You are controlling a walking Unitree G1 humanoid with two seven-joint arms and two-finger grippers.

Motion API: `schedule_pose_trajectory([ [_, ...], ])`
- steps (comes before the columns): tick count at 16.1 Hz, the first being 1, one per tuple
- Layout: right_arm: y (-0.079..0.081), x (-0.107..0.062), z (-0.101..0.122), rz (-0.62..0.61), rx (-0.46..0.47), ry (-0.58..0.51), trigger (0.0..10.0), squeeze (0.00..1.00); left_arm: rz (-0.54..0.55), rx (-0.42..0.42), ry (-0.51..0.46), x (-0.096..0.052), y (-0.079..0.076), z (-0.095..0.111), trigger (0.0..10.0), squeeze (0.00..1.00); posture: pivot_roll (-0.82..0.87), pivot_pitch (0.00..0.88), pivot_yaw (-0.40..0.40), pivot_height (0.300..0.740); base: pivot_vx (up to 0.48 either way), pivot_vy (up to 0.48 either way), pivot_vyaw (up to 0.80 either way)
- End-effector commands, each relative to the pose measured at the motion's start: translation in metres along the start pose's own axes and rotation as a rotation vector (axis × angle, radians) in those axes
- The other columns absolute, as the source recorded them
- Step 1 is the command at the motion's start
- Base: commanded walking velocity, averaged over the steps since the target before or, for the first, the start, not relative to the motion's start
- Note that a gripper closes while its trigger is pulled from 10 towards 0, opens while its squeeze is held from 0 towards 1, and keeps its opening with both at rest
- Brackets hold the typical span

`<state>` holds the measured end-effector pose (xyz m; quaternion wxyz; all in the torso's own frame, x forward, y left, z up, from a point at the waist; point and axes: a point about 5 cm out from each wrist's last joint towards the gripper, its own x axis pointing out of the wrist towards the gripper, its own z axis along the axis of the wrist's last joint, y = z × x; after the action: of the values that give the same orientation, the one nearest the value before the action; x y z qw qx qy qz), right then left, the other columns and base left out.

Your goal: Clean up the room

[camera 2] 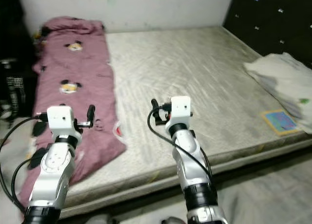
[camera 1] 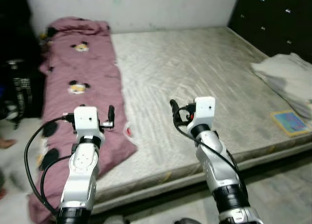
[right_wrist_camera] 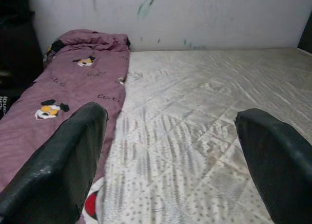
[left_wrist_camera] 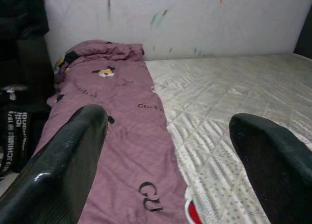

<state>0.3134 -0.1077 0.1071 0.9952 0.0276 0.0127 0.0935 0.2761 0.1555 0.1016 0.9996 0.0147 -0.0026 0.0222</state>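
I see a mauve blanket printed with small cartoon faces and dark lettering, stretched lengthwise along the left edge of the bare quilted mattress. Its far end is bunched against the wall, its near end spills over the mattress edge. A folded whitish cloth lies at the right side, a small colourful book just beside it.

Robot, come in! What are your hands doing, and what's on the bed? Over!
Left gripper open, over blanket. Right gripper open, over bare mattress. Pillow and book on the right. Nothing in the way.
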Motion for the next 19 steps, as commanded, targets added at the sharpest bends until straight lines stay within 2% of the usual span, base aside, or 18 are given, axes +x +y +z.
schedule_pose_trajectory([
  [1,-0.0107,-0.0021,-0.0016,-0.035,-0.009,0.009,10.0,0.00,-0.021,0.001,-0.008,0.0011,-0.0075,0.0029,10.0,0.00,0.06,0.000,-0.028,0.740,0.000,0.480,0.00],
  [7,-0.0107,-0.0013,-0.0027,-0.035,-0.012,0.017,10.0,0.00,-0.017,0.005,-0.002,0.0023,-0.0070,0.0028,10.0,0.00,0.05,0.000,-0.027,0.740,0.000,0.480,0.00],
  [11,-0.0104,-0.0004,-0.0034,-0.033,-0.018,0.022,10.0,0.00,0.011,0.067,0.025,0.0041,-0.0053,-0.0015,10.0,0.00,0.05,0.000,-0.029,0.740,0.000,0.440,0.00],
  [12,-0.0103,-0.0001,-0.0031,-0.033,-0.019,0.021,10.0,0.00,0.020,0.097,0.028,0.0046,-0.0052,-0.0021,10.0,0.00,0.05,0.000,-0.029,0.740,0.000,0.000,0.00],
  [14,-0.0108,0.0000,-0.0031,-0.035,-0.020,0.022,10.0,0.00,0.022,0.097,-0.013,0.0047,-0.0054,0.0019,10.0,0.00,0.05,0.000,-0.029,0.740,0.000,0.000,0.00],
  [17,-0.0115,0.0003,-0.0029,-0.038,-0.020,0.020,10.0,0.00,0.020,0.182,-0.042,0.0042,-0.0084,0.0069,10.0,0.00,0.05,0.000,-0.028,0.740,0.000,0.000,0.00],
  [19,-0.0108,0.0004,-0.0029,-0.038,-0.019,0.019,10.0,0.00,-0.035,0.070,-0.049,0.0021,-0.0077,0.0068,10.0,0.00,0.05,0.000,-0.027,0.740,0.000,0.000,0.00],
])
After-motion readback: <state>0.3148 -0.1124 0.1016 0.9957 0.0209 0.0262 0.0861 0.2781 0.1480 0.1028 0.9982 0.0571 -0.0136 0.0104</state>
